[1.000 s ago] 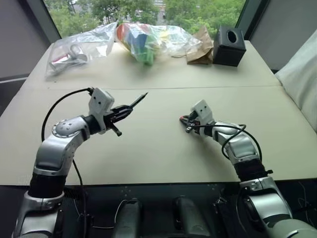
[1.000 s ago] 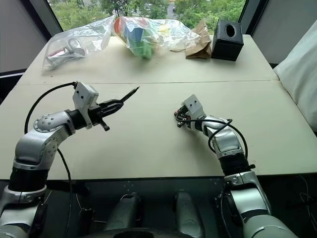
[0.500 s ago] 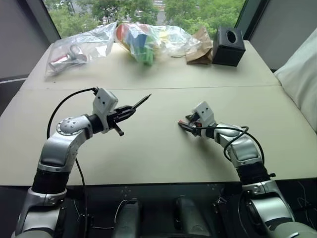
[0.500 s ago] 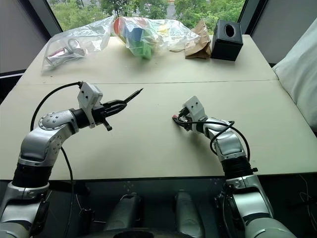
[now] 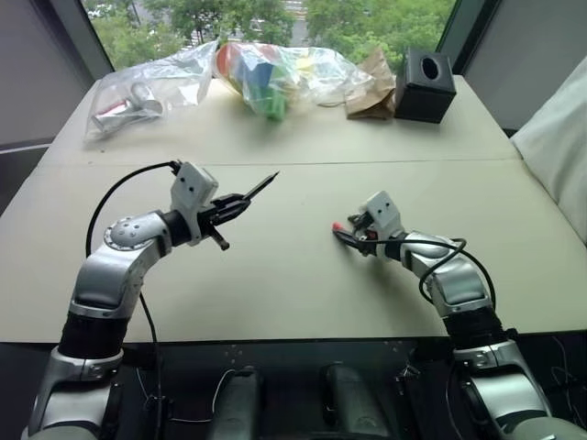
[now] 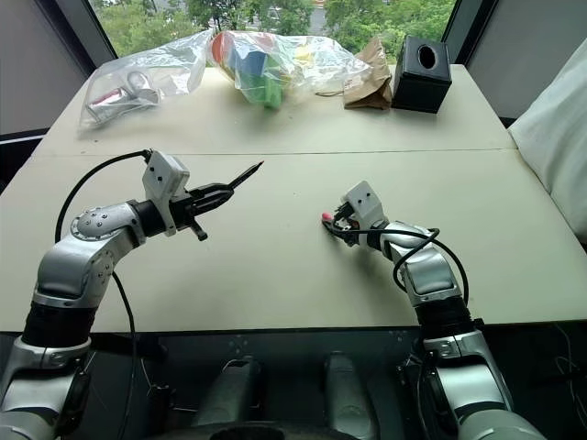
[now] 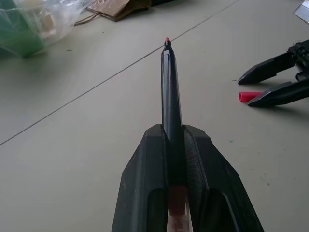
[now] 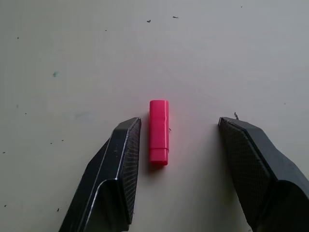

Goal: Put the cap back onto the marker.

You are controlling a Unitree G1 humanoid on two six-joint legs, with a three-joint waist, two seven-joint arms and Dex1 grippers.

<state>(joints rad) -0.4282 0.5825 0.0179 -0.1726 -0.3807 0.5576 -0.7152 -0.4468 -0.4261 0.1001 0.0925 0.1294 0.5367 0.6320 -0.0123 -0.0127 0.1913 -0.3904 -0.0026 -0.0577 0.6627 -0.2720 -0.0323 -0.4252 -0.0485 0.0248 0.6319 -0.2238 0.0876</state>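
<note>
On beige table (image 5: 293,275) by window (image 5: 275,14) | left fingers (image 7: 176,159) clamp marker (image 7: 170,87) | right fingers (image 8: 120,159) apart, cap (image 8: 159,131) between.

marker (image 7: 170,92): smooth black plastic barrel with a slight sheen
cap (image 8: 159,131): smooth pink-red plastic, satin finish
right fingers (image 8: 120,169): black, matt, with a fine ribbed texture on the inner pads
left fingers (image 7: 145,193): matt black plastic, smooth outside
desk (image 5: 275,275): matt beige top, smooth with small specks
bags at the desk's far edge (image 5: 147,87): clear glossy crinkled plastic
bag (image 5: 371,87): brown crumpled paper
box at the far right corner (image 5: 424,84): matt black
</note>
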